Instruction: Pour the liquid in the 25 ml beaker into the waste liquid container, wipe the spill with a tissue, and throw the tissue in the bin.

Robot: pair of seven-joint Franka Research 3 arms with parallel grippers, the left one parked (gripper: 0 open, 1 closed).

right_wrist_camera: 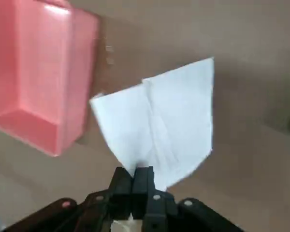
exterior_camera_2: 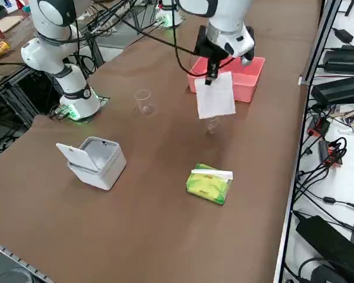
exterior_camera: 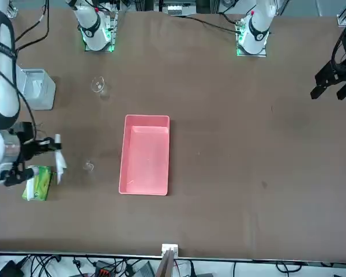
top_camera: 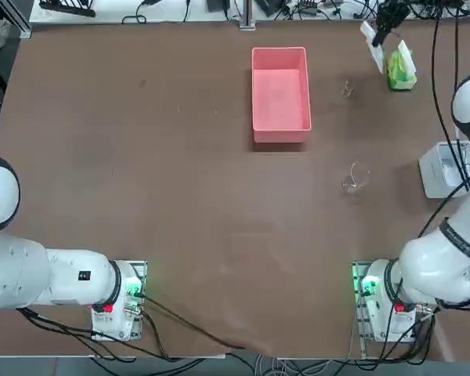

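The tissue (exterior_camera_2: 216, 95) is a thin white paper sheet. In the right side view it is seen hanging flat and almost square, near the top middle of the frame. In the wrist view the tissue (right_wrist_camera: 159, 123) is spread like a fan, with a fold line down its middle. One corner of it is pinched by the right gripper (exterior_camera_2: 212, 71), whose jaws are pressed together on the paper.

The gripper is held in the air above the brown table (exterior_camera_2: 153, 194), pointing down. The white arm above it is bent over the table. In the top view the gripper (top_camera: 382, 33) is found in the upper right of the frame, just beside the yellow-green tissue pack (top_camera: 400, 69).

The 25 ml beaker (top_camera: 347, 88) is a tiny clear glass cup. It is seen standing on the table between the pack and the waste liquid container (top_camera: 280, 94), close under the hanging sheet. The container is a pink box with straight walls, at the top middle of the top view.

The bin (exterior_camera_2: 97, 160) is a light grey box with its lid tipped up, at the lower left of the right side view. A larger beaker (exterior_camera_2: 143, 100) stands left of the hanging tissue there.
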